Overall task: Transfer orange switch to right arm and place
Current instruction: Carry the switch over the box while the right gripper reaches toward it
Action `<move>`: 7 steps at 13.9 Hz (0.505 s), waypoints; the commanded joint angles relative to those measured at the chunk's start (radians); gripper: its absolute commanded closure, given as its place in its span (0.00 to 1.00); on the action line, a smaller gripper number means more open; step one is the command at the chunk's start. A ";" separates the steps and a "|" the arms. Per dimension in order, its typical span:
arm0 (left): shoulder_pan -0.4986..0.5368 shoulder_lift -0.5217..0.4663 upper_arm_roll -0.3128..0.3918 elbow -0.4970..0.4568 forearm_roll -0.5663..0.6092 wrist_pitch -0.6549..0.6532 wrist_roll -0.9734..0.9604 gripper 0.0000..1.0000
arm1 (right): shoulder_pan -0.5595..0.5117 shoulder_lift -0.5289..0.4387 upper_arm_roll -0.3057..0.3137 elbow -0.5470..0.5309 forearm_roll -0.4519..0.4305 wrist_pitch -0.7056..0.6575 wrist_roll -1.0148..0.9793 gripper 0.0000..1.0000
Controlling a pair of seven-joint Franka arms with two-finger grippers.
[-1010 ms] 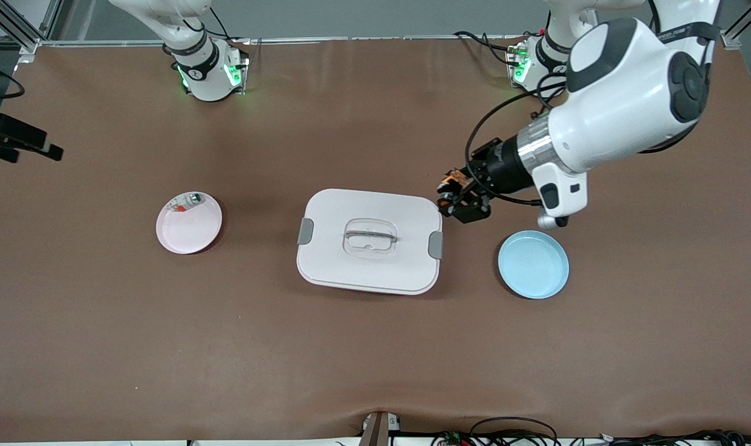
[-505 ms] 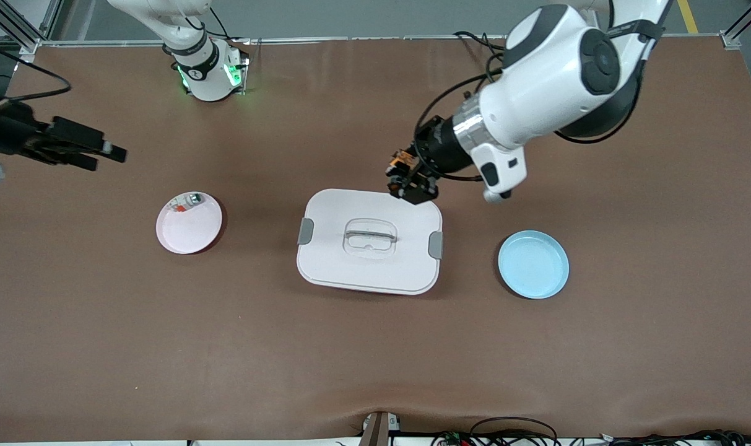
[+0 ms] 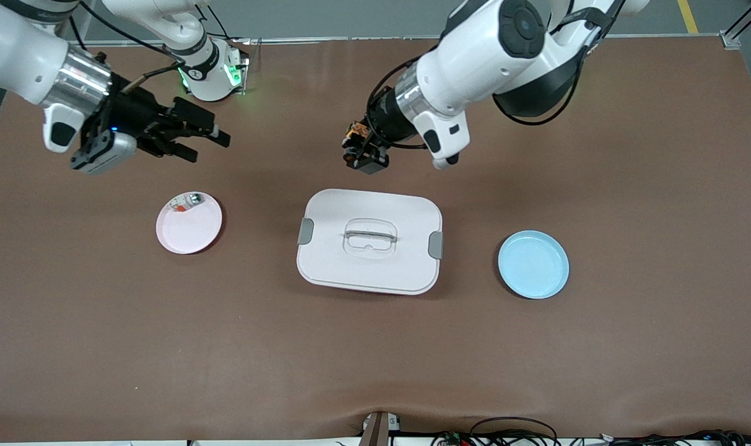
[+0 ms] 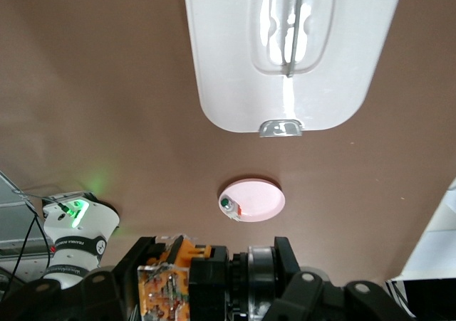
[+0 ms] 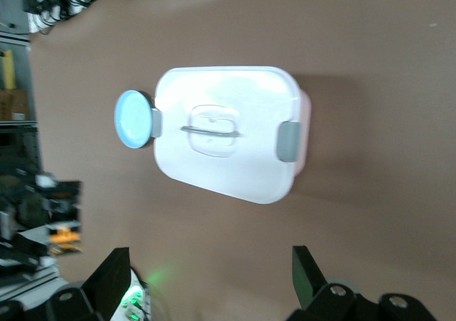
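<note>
The orange switch (image 3: 355,137), a stubby black part with an orange end, is clamped in my left gripper (image 3: 361,152). It hangs over bare table beside the white box's edge that faces the bases. In the left wrist view the orange switch (image 4: 165,284) lies crosswise, with the left gripper (image 4: 205,292) shut on it. My right gripper (image 3: 203,142) is open and empty. It hovers over bare table between the pink plate (image 3: 191,234) and the right arm's base. Nothing lies between the fingertips of the right gripper (image 5: 210,272) in its wrist view.
A white lidded box (image 3: 344,266) with a clear handle sits mid-table. The pink plate holds a small whitish piece (image 3: 187,201) with red and green marks. An empty blue plate (image 3: 533,266) lies toward the left arm's end.
The left gripper carried the switch from beside the blue plate, past the box's corner, toward the right arm's end. The right arm swung in from the table's edge toward the middle.
</note>
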 commanded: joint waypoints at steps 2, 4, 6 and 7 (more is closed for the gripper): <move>-0.053 0.029 0.005 0.012 0.058 0.019 -0.059 0.62 | 0.073 -0.028 -0.013 -0.047 0.075 0.074 0.025 0.00; -0.075 0.032 0.005 0.011 0.074 0.059 -0.088 0.61 | 0.129 -0.031 -0.011 -0.091 0.125 0.174 0.063 0.00; -0.076 0.038 0.005 0.011 0.083 0.067 -0.094 0.60 | 0.181 -0.034 -0.011 -0.148 0.181 0.274 0.063 0.00; -0.075 0.038 0.005 0.011 0.083 0.067 -0.094 0.60 | 0.208 -0.037 -0.011 -0.175 0.204 0.323 0.063 0.00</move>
